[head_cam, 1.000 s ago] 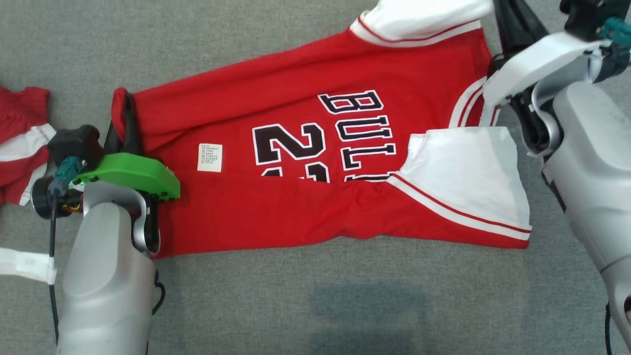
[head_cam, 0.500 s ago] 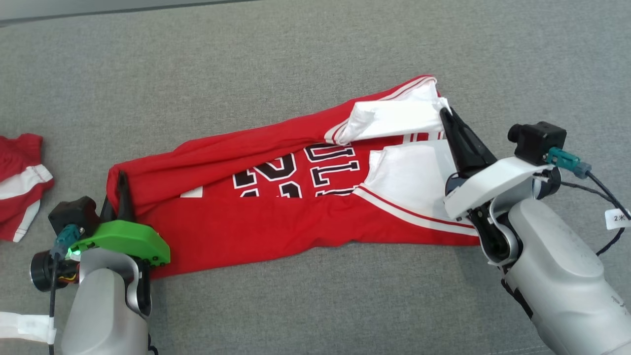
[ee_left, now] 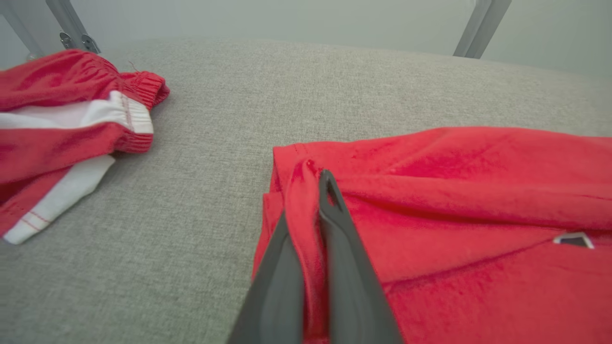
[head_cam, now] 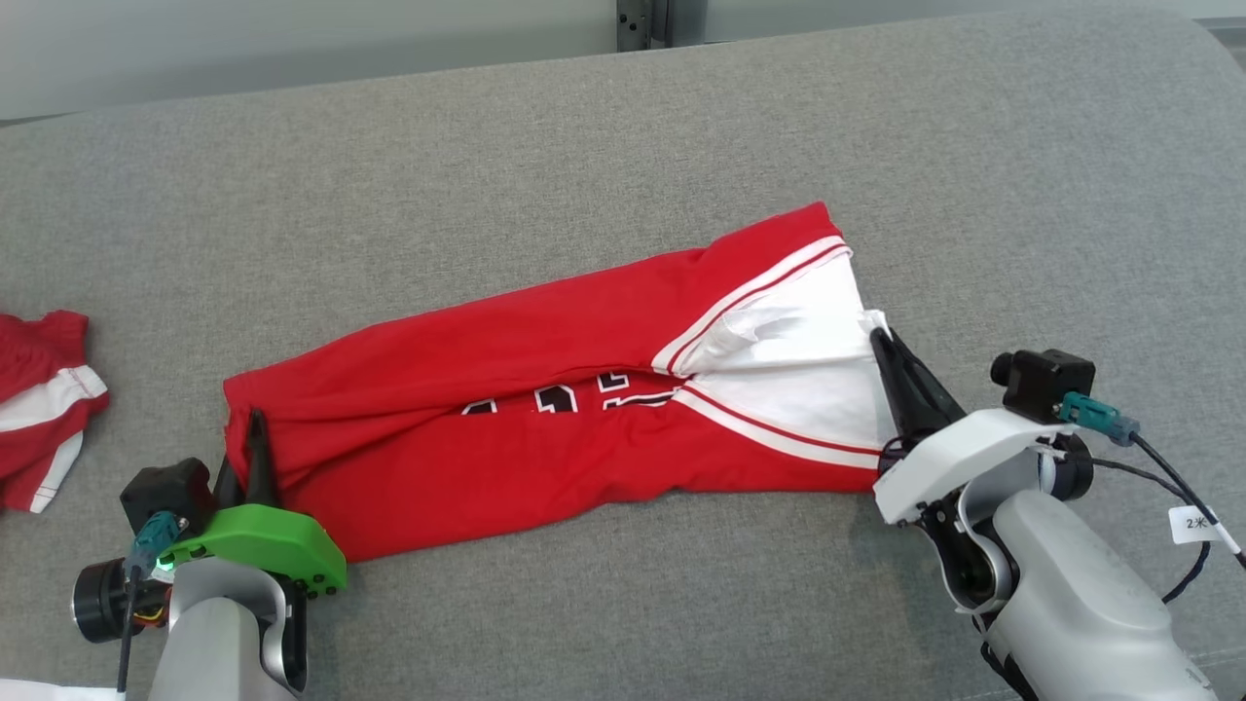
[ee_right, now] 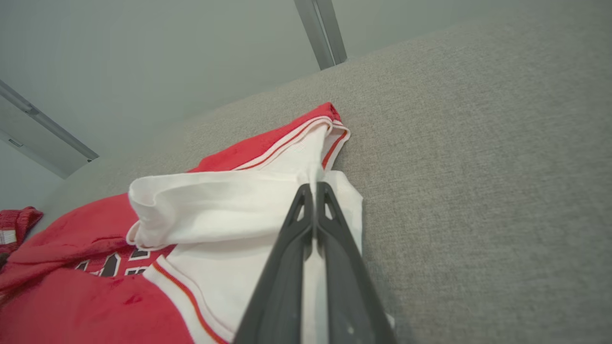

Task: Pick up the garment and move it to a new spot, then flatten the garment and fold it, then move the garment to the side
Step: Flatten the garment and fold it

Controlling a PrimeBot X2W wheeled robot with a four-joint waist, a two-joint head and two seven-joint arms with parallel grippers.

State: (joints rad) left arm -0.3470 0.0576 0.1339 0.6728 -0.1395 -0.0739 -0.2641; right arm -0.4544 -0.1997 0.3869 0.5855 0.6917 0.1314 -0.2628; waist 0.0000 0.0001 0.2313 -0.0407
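Mostly hidden: black lettering on red garment (unreadable).

Two garments, one red jersey and one red-and-white piece; two grippers, left gripper and right gripper; one grey cloth surface.

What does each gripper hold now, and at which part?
Both hold the red jersey: left gripper pinches its red bottom edge, right gripper its white sleeve edge.

Left gripper is clamped on the red end of the garment, fingers pointing away from the robot. Right gripper is pinched tight on the white end, fingers angled inward, forearm low.
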